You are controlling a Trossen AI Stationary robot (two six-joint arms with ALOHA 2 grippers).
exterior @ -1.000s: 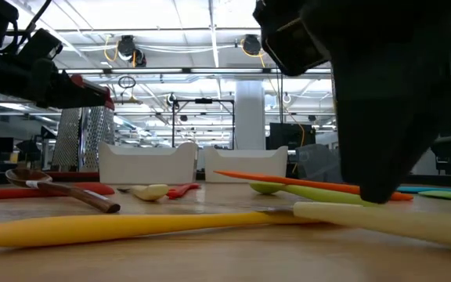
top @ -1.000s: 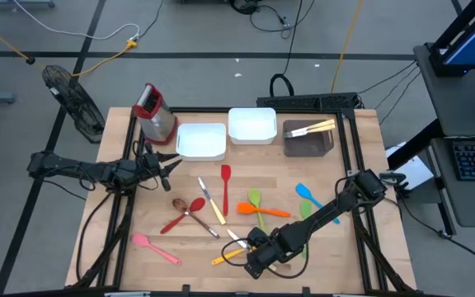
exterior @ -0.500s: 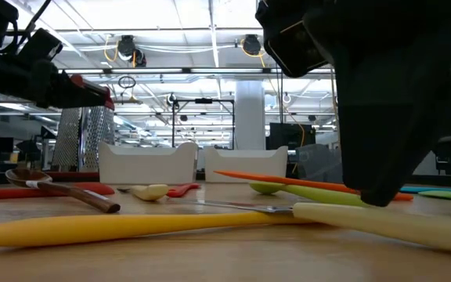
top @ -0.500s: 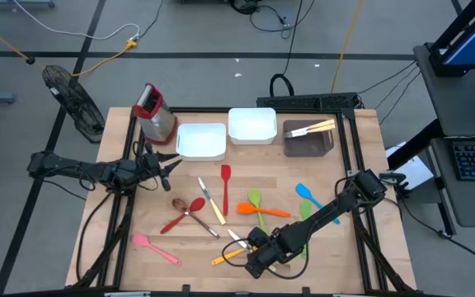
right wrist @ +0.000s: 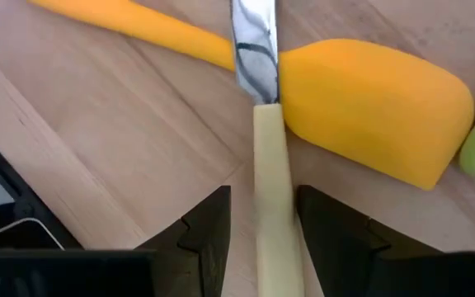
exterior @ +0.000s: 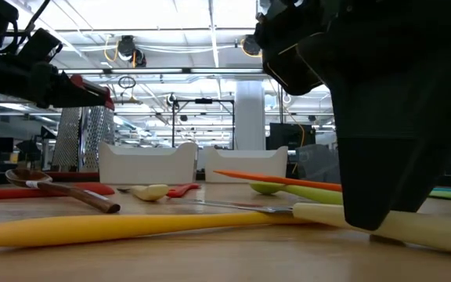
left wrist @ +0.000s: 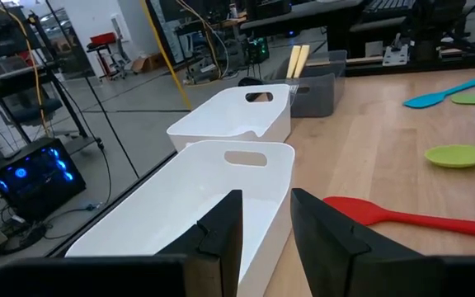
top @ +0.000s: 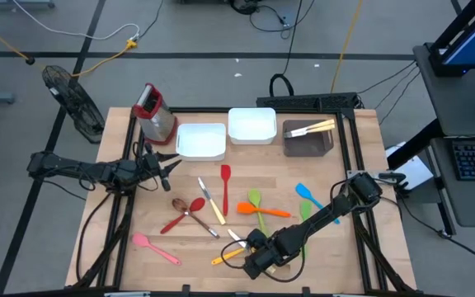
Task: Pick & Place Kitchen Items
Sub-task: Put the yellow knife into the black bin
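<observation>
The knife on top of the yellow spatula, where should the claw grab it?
Grab the knife by its pale handle, from straight above. It lies flat, its thin blade crossing the yellow spatula. The right claw already has a finger on each side of the handle.

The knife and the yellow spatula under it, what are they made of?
The pale-handled steel knife: a shiny, mirror-like blade, so likely steel; its cream handle looks like smooth plastic. The yellow spatula is matte with soft rounded edges, probably silicone. The right end effector straddles the handle.

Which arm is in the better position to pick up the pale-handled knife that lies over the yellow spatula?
The right. Its gripper is open with the knife handle between the fingers, over the yellow spatula. The left gripper hangs far off, beside the white tray.
</observation>
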